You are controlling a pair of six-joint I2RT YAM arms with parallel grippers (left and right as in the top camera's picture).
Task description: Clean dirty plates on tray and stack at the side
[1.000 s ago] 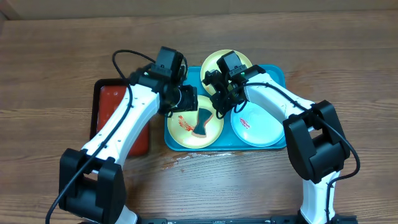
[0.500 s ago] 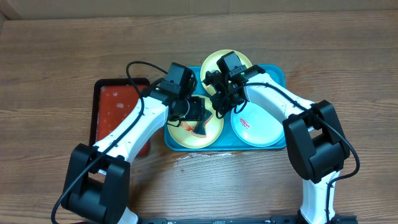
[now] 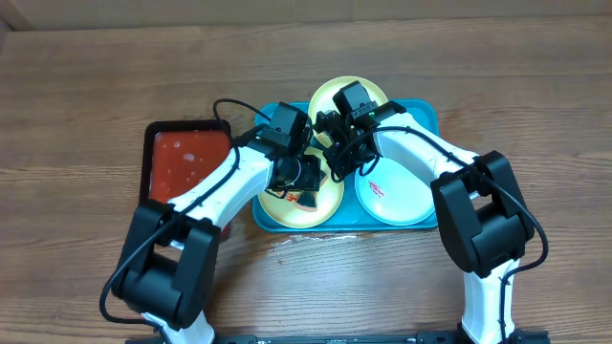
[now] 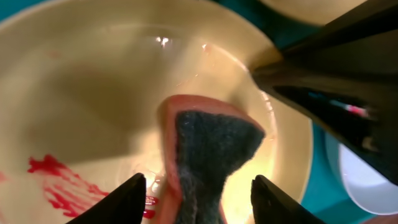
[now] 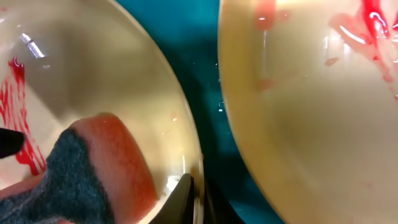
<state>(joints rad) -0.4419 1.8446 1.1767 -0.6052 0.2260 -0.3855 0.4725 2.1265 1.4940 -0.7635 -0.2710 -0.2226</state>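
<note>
On your far left, the small red tray (image 3: 182, 158) sits on the bench (image 3: 76, 96), just beside the turquoise tray (image 3: 426, 119). It holds no plates, and nothing is stacked anywhere off to the side.

Next comes the near yellow plate (image 3: 273, 208), at the left end of the turquoise tray. Your left pincer (image 4: 196, 186) hangs low over it, spread, with one finger on each side of the sponge (image 4: 211, 149). Its wrist view shows a gap on both sides, so I judge it is not gripping yet. The sponge lies on the plate's white centre, and the red smear (image 4: 56, 180) beside it is unwiped.

Your right pincer (image 5: 194, 193) is down at that same plate's right rim. The view there is cramped, so I cannot tell whether it is pinching the rim to steady the plate or only resting against it.

Behind it, the far yellow plate (image 5: 298, 112) shows red streaks. At the right end of the tray, the pale blue plate (image 3: 392, 196) also carries small red marks.

The job looks barely begun. All three plates are on the turquoise tray and look dirty. You have three to scrub and three to stack.
</note>
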